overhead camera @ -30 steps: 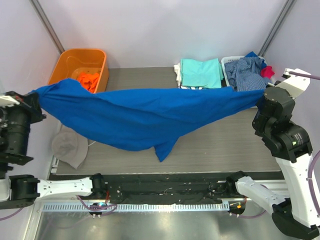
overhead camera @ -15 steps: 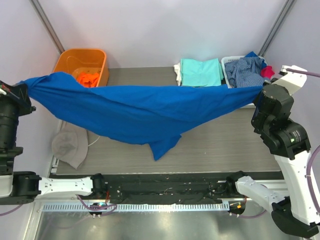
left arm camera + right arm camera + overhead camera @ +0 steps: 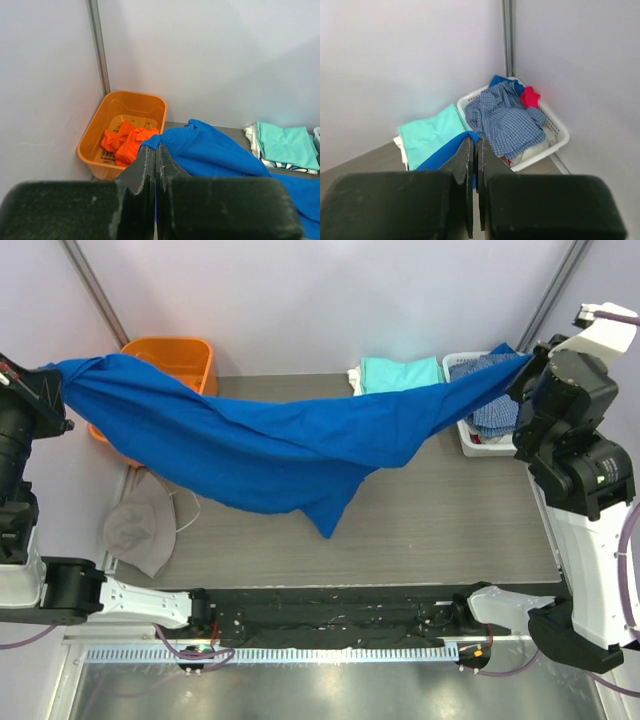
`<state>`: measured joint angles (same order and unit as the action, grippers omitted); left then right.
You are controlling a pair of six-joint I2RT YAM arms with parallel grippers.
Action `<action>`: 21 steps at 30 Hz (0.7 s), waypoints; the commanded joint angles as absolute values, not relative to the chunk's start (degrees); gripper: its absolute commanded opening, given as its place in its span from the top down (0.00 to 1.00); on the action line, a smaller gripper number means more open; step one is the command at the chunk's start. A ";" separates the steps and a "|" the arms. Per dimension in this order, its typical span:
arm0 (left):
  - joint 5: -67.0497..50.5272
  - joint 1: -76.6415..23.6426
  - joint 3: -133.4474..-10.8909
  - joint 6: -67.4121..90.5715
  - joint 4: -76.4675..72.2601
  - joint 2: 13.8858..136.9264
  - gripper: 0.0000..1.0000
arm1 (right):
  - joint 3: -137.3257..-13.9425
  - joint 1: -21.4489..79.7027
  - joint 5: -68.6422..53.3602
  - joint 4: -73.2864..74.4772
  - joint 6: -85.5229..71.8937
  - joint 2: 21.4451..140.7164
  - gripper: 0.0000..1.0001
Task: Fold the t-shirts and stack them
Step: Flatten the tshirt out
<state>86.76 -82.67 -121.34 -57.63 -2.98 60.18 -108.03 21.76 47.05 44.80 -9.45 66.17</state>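
Royal blue cotton t-shirt hangs between left gripper and right gripper, both clenched on its ends. Best lowered level and taut onto the grey wood-grain table.

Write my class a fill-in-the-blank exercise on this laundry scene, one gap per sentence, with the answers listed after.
1. The t-shirt stretched in the air between the left gripper and the right gripper is ____ in colour.
2. The crumpled shirt in the plastic tub is ____.
3. Seen from above, the folded aqua shirt lies to the ____ of the white basket.
4. The checked garment lies in that basket with a small ____ cloth.

Missing words: blue; orange; left; red.
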 commanded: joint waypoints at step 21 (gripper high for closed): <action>96.59 -83.32 -110.23 -63.37 -11.07 55.29 1.00 | -103.64 21.71 41.84 46.93 -11.15 58.02 0.99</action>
<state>87.05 -82.87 -113.97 -64.27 -8.75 56.82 -109.73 21.76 45.47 45.39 -7.62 59.46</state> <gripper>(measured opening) 0.012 0.041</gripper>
